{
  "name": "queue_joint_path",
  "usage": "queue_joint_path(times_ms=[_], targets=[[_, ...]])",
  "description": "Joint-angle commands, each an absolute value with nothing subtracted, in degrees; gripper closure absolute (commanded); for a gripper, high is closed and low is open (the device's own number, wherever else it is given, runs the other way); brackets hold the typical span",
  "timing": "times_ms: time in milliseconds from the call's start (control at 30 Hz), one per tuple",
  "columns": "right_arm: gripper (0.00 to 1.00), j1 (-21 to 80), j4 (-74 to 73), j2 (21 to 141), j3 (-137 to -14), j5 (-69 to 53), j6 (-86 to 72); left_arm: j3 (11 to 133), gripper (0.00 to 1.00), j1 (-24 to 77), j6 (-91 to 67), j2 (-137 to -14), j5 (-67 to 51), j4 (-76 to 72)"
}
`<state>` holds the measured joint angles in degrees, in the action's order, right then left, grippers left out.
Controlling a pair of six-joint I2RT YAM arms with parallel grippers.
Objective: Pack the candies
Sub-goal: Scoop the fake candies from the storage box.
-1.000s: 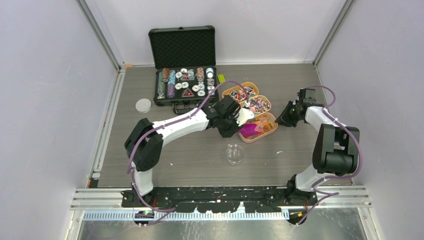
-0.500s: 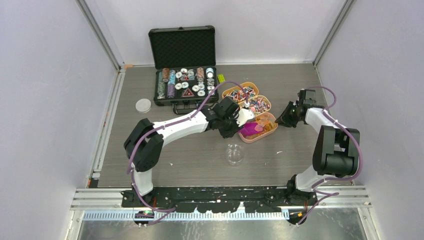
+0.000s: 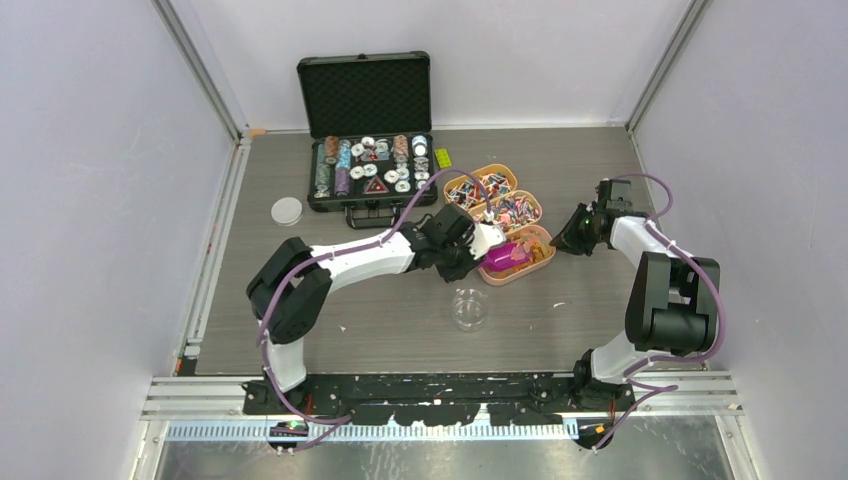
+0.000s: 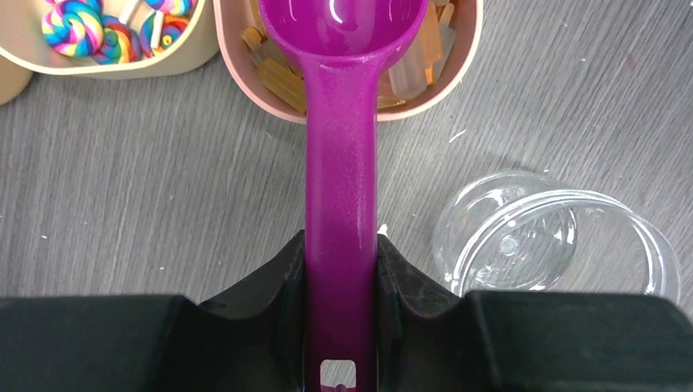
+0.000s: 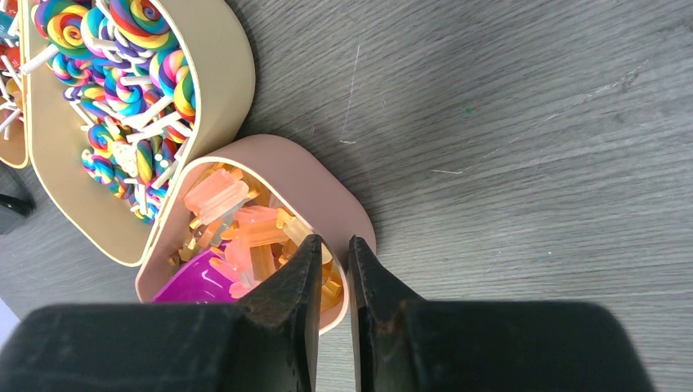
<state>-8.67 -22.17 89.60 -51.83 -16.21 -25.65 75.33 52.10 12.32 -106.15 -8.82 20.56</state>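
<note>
Grey wood-grain bench (image 3: 380, 300), pale walls around.
- candies (image 5: 245, 220): orange-pink pieces heaped in pink tray (image 5: 327, 175), centre-right; striped lollipops in beige tray (image 5: 225, 73) just beyond. Judged tiny, light, loose and likely slick: shovel them, don't pinch.
- scoop (image 4: 341, 163): magenta, rigid; bowl inside pink tray.
- left tool (image 4: 340, 269): clenched on scoop handle.
- right tool (image 5: 331, 261): fingers nearly together, apparently pinching pink tray's right rim.
- jar (image 3: 469, 308): clear, open, near side of pink tray. Fragile-looking, easily knocked.
- case (image 3: 368, 170) of chips and lid (image 3: 287, 210): far left, well apart.
- Obstacles: tray wall, right tool crowding rim.
</note>
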Motion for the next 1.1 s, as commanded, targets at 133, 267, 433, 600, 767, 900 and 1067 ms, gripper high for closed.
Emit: queue_joint_path(times_ms=[133,267,433,600,767,900,1067], targets=[[0.99,-8.0,-22.0,88.08,-51.06,-14.71,-28.02,67.66,1.0,51.89,9.65,-100.48,-9.17,10.04],[0.99,-8.0,-21.68,87.64,-50.98,-14.78,-27.92,64.7,1.0,51.94,10.15,-98.85,-8.64,6.62],[0.99,-8.0,-21.49,87.67,-51.15,-14.9,-27.69,60.46,1.0,51.86,10.22,-97.01,-8.14,0.48],[0.99,-8.0,-21.7,86.84,-51.73,-14.82,-27.78,59.49,1.0,51.86,9.25,-95.39,-9.29,-1.85],[0.99,-8.08,-21.18,85.81,-51.97,-14.94,-29.12,59.41,1.0,51.79,8.52,-93.14,-10.24,-3.54],[0.98,-8.02,-21.04,85.41,-52.31,-15.55,-29.77,58.97,1.0,51.36,8.11,-91.12,-9.91,-4.46],[0.91,-8.02,-22.86,83.75,-53.36,-15.47,-29.75,57.36,1.0,51.0,8.37,-87.67,-8.93,-4.57]])
